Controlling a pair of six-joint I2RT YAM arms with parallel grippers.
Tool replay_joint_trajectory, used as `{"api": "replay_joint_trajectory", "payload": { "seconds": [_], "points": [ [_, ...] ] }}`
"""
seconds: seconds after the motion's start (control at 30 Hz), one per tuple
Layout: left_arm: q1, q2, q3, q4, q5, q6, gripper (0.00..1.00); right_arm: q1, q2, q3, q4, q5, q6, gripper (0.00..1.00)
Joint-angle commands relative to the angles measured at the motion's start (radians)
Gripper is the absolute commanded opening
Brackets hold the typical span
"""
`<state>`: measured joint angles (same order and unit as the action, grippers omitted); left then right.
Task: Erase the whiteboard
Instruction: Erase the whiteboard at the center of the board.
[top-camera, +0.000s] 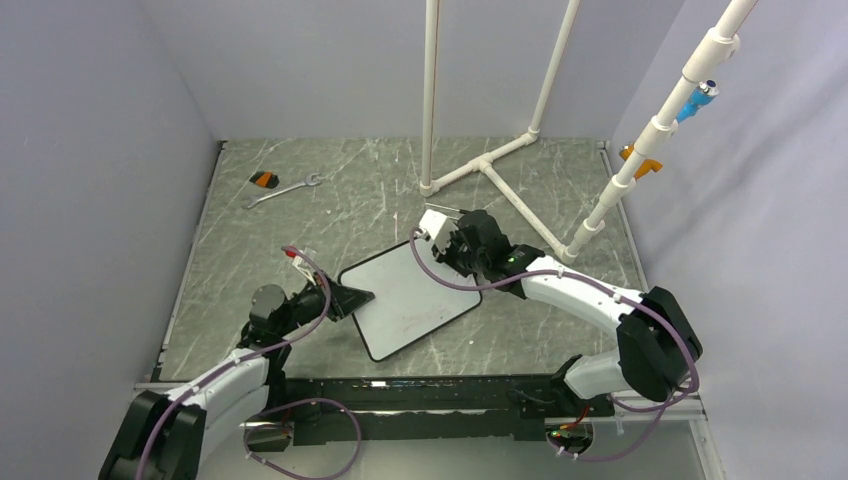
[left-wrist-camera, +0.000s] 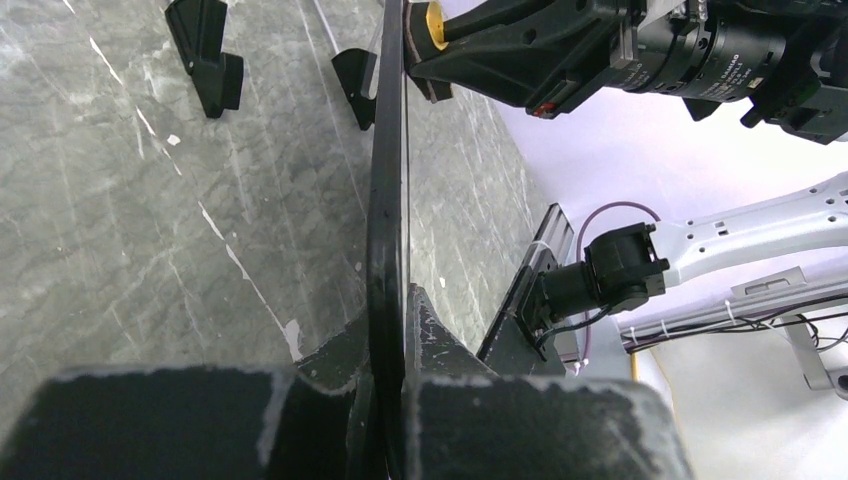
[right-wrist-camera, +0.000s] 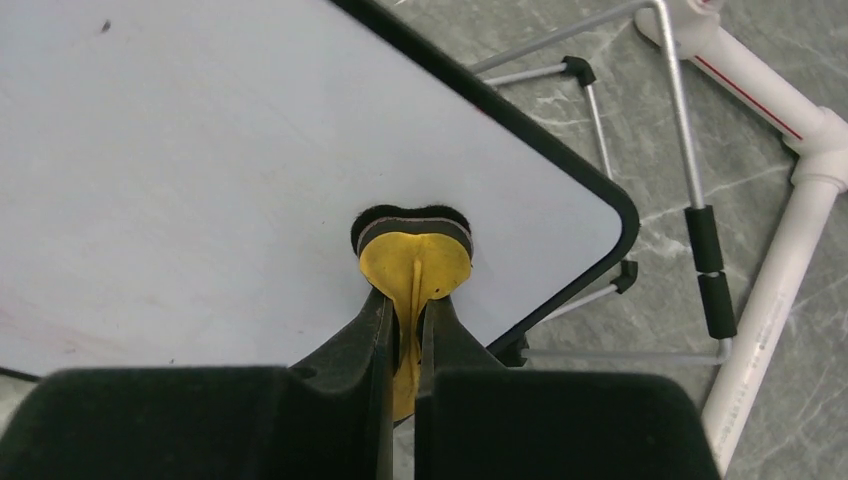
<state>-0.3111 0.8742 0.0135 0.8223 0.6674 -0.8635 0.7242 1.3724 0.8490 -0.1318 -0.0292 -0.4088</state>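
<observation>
Top view: whiteboard (top-camera: 415, 300) mid-table. Left gripper (top-camera: 352, 297) clamps its 9 o'clock edge. Right gripper (top-camera: 447, 243) is at its 1 o'clock corner. Wrench (top-camera: 283, 190) lies well apart at 10 o'clock.
Left wrist: frame edge-on, pinched between fingers (left-wrist-camera: 435, 340).
Right wrist: jaws clenched on yellow eraser pad (right-wrist-camera: 415, 262), which touches the board just beside its rounded corner. PVC pipe (right-wrist-camera: 780, 280) near at 3 o'clock.

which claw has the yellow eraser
The right claw, pressing the yellow eraser on the whiteboard face; the left claw only clamps its edge.

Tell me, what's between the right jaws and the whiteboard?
A yellow eraser with a black pad, touching the whiteboard; the right wrist view shows it.
</observation>
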Motion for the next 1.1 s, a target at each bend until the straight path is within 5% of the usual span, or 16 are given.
{"api": "replay_joint_trajectory", "payload": {
  "seconds": [0.0,0.27,0.47,0.83,1.07],
  "points": [
    [-0.005,-0.106,0.006,0.035,0.041,0.007,0.00,-0.046,-0.014,0.007,-0.102,-0.085,-0.082,0.00],
    [-0.001,-0.189,0.020,-0.091,0.028,0.056,0.00,-0.117,-0.010,-0.019,-0.254,-0.218,-0.207,0.00],
    [0.003,-0.156,0.013,-0.042,0.040,0.041,0.00,-0.007,0.015,-0.023,-0.307,-0.276,-0.262,0.00],
    [0.004,-0.170,0.019,-0.068,0.044,0.058,0.00,-0.074,-0.038,-0.051,-0.035,0.111,-0.055,0.00],
    [0.004,-0.130,0.019,-0.026,0.059,0.045,0.00,-0.077,-0.015,-0.043,-0.110,-0.008,-0.104,0.00]
  ]
}}
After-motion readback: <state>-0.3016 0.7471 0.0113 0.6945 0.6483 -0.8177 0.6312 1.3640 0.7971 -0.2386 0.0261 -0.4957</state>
